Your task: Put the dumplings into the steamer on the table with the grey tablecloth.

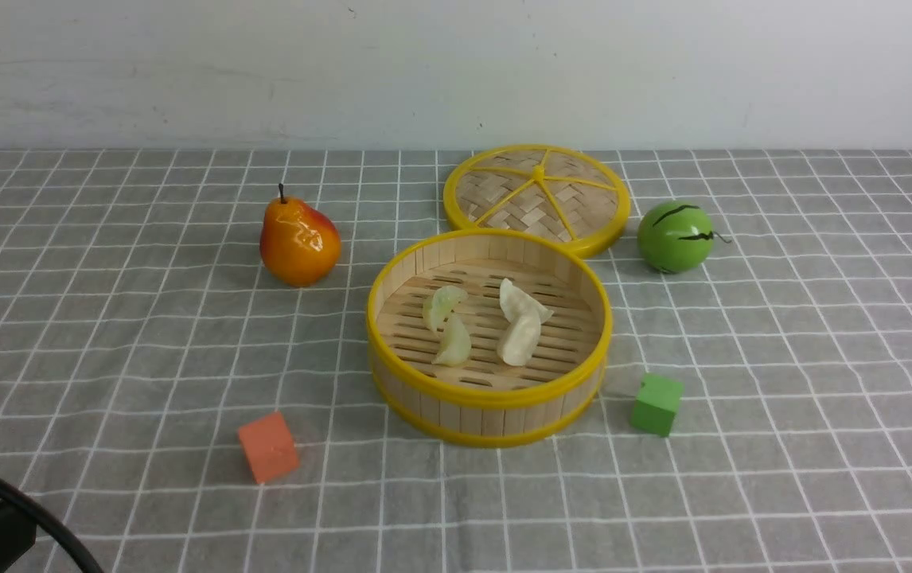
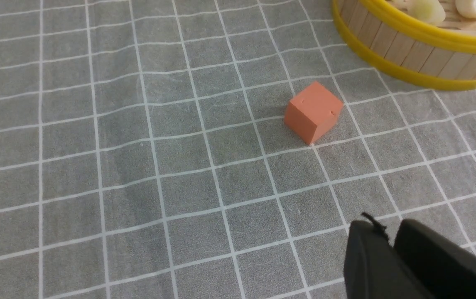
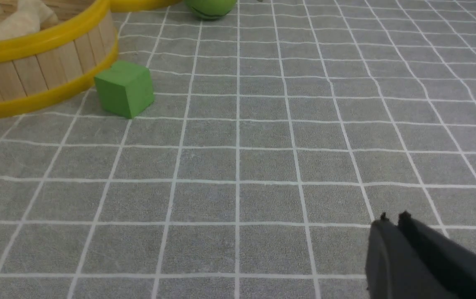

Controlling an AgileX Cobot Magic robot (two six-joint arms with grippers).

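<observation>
Inside steamer [image 1: 488, 394] four dumplings [image 1: 520, 338] lie: light, smooth, likely slippery; pinch across plump middle. Right jaws pressed together, left jaws partly open, both empty.

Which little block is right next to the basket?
The green cube. It sits close beside the steamer wall on the robot's right, though whether they touch is unclear. The orange cube lies farther off on the left, with bare cloth between.
</observation>
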